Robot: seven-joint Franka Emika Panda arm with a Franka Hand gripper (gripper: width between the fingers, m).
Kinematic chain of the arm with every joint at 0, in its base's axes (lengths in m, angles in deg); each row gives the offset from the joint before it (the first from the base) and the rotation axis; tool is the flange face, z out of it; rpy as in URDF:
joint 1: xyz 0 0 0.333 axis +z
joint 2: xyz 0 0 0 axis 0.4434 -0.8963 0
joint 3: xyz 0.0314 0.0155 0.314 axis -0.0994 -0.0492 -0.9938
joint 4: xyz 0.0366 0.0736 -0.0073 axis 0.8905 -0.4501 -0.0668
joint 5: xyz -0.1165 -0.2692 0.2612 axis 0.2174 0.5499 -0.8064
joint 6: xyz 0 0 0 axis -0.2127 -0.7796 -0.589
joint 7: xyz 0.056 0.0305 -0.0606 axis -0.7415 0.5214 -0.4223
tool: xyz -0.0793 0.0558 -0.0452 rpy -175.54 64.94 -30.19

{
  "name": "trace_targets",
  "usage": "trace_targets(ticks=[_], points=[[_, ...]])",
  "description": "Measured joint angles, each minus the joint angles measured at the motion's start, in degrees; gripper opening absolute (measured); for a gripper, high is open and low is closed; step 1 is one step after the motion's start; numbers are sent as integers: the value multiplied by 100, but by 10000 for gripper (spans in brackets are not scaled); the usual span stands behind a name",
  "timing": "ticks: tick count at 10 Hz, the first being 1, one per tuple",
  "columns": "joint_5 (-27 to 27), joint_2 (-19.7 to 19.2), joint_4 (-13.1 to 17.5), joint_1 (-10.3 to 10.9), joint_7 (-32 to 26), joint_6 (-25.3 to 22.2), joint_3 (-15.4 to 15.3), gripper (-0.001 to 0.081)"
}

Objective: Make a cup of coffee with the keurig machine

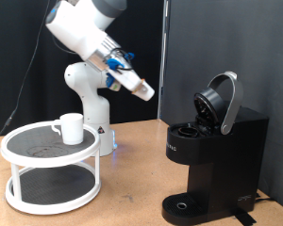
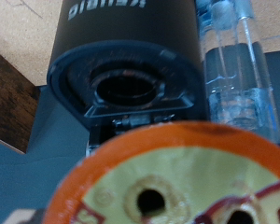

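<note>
On the exterior view's right we see the keurig machine [image 1: 212, 155], black, its lid [image 1: 220, 102] hinged up and open; small pale lettering on its front is too small to read. In the wrist view the brand lettering across its top is upside down. The cup [image 1: 71, 127] stands on the white two-tier stand [image 1: 49, 166] at the left. The gripper [image 1: 140, 89] hangs in the air between them; its fingers stand partly open. A blurred orange-rimmed disc [image 2: 168, 182] fills the wrist view's foreground
</note>
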State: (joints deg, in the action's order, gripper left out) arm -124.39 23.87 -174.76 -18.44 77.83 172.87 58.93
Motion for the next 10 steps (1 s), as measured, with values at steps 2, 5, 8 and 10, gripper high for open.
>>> trace_targets(ticks=[2, 5, 8, 10], points=[[-97, -103, 118, 110, 201, 344, -278, 339], [-181, -366, 386, 252, 454, 635, -606, 339], [-187, -582, 566, 309, 502, 714, -742, 339], [-92, -597, 516, 309, 486, 714, -760, 339]])
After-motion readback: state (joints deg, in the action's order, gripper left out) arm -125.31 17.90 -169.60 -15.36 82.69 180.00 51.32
